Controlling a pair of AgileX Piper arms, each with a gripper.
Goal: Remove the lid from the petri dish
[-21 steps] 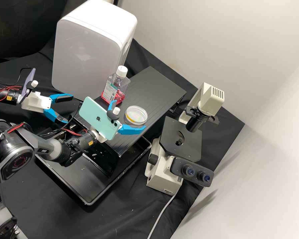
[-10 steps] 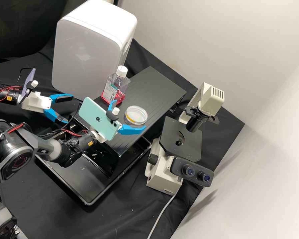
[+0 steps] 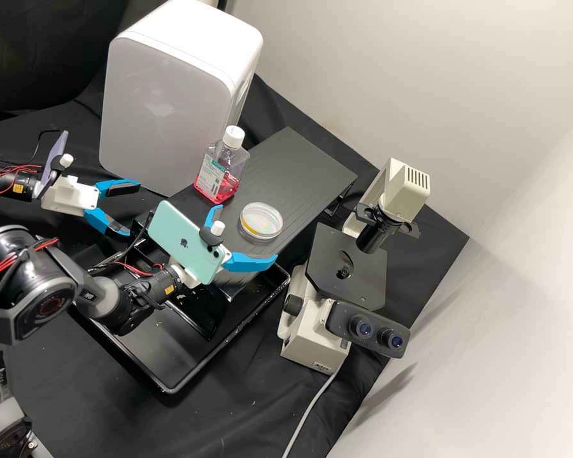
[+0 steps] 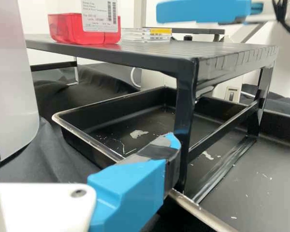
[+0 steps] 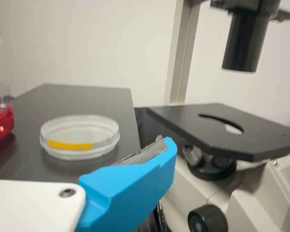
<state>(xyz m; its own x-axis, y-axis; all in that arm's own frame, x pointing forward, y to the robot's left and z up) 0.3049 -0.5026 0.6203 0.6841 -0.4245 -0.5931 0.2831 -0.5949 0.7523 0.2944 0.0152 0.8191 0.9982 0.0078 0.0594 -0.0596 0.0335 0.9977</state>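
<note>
The clear petri dish (image 3: 261, 220) with its lid on lies on a black raised shelf (image 3: 299, 166); a yellow stripe marks its side (image 5: 79, 136). My right gripper (image 3: 248, 233), which carries a mint phone, stands open just in front of the dish, neither blue finger touching it. One of its fingers (image 5: 135, 169) reaches toward the dish rim. My left gripper (image 3: 131, 210) hangs open to the left of the shelf, apart from it, with nothing held. From there the dish (image 4: 146, 34) shows small on the shelf top beyond the left finger (image 4: 135, 183).
A flask of red liquid (image 3: 219, 168) stands on the shelf behind and left of the dish. Under the shelf lies a black tray (image 3: 172, 376). A microscope (image 3: 350, 273) stands close on the right, and a white box (image 3: 172, 89) at the back left.
The right gripper has drawn back a little toward the bench's near side and sits slightly lower against the dish. The left gripper and the dish have stayed put.
</note>
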